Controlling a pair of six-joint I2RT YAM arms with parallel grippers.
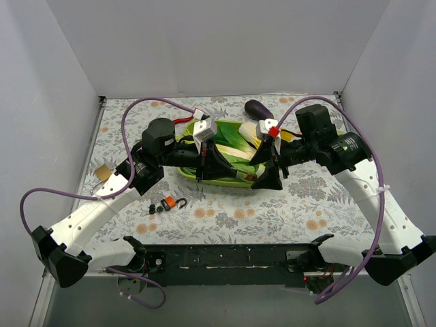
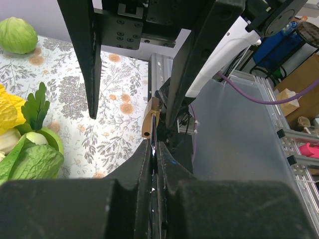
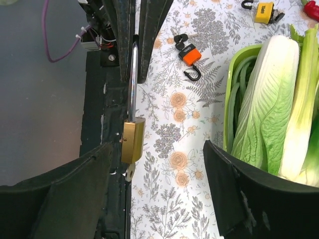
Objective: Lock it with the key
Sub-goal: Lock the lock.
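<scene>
A brass padlock (image 3: 132,142) hangs in the air between my two grippers. My left gripper (image 2: 155,149) is shut on its steel shackle (image 3: 132,84), and the brass body (image 2: 148,124) shows just beyond the fingertips. A silver key (image 3: 129,173) sticks out of the lock's underside. My right gripper (image 3: 157,149) is open, with the lock body and key beside its left finger (image 3: 60,194) and not touching. In the top view the left gripper (image 1: 204,162) and right gripper (image 1: 266,176) face each other over the tray's front edge, and the lock's brass body shows there.
A green tray (image 1: 228,178) of cabbage and leeks lies under the grippers. A small orange lock (image 1: 169,202) with black keys lies on the flowered cloth in front; it also shows in the right wrist view (image 3: 188,54). A yellow lock (image 3: 263,11) and a purple eggplant (image 1: 259,109) lie farther off.
</scene>
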